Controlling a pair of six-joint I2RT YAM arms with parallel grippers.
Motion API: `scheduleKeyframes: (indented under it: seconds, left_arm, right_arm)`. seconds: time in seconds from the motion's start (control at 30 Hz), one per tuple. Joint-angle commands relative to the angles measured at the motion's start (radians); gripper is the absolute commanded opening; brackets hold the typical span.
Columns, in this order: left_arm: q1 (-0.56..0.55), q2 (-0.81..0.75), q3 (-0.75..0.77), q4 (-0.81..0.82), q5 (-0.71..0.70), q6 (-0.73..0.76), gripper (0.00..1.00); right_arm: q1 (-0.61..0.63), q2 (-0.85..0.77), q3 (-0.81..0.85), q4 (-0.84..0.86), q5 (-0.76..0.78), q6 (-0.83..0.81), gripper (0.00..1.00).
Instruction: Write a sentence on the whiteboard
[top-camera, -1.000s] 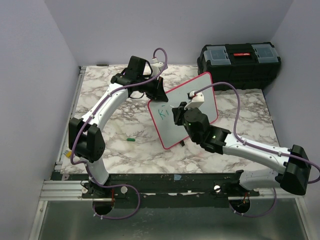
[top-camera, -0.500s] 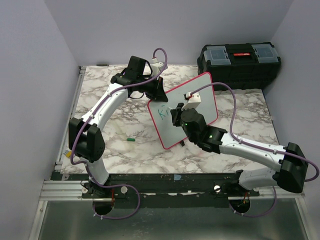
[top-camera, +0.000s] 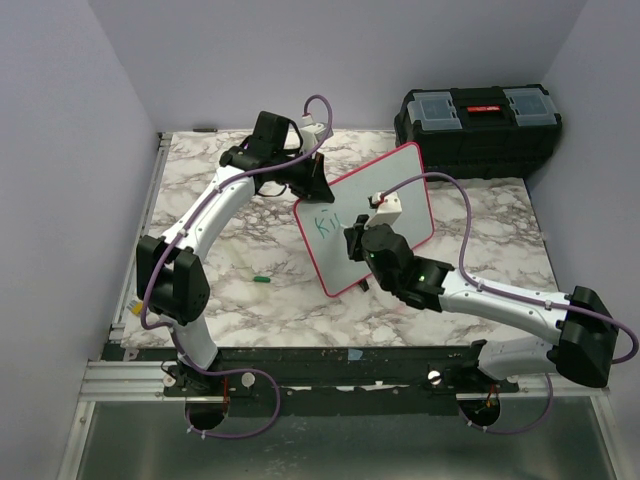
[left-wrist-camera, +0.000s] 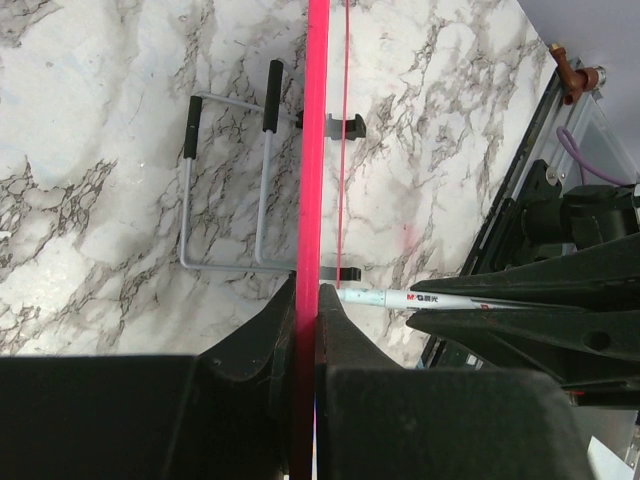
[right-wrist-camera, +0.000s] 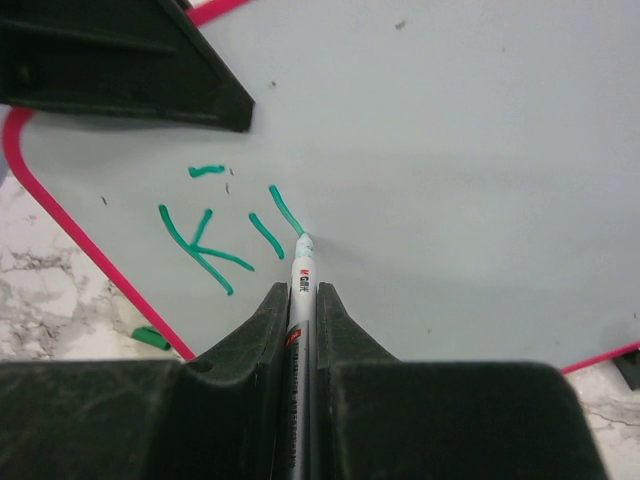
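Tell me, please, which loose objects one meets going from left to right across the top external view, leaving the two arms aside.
small green cap → whiteboard → black toolbox

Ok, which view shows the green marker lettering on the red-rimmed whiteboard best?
Right wrist: the green lettering is close and every stroke legible. Top external shows it tiny; left wrist sees the red-rimmed whiteboard edge-on, no writing.

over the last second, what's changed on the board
The right pincer, shut on the green marker, shifted slightly left and nearer, and the lettering gained a stroke on its right. The left pincer stays clamped on the whiteboard rim; whiteboard and toolbox unmoved.
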Motion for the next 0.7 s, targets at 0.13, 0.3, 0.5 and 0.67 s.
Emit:
scheduleKeyframes:
  seconds: [0.13, 0.3, 0.5, 0.67]
  left_arm:
    - [0.004, -0.047, 0.004, 0.014, -0.08, 0.039, 0.0]
    - [0.005, -0.047, 0.004, 0.012, -0.08, 0.039, 0.0]
    - [0.004, -0.046, 0.002, 0.012, -0.081, 0.039, 0.0]
    - [0.004, -0.048, 0.002, 0.013, -0.081, 0.039, 0.0]
  right_arm:
    - [-0.007, 0.002, -0.034, -0.037, -0.022, 0.028, 0.01]
    - [-0.006, 0.018, 0.007, -0.034, -0.023, 0.011, 0.01]
    - [-0.007, 0.035, 0.056, -0.024, -0.024, -0.015, 0.01]
    - [-0.007, 0.056, 0.091, -0.019, -0.008, -0.033, 0.01]
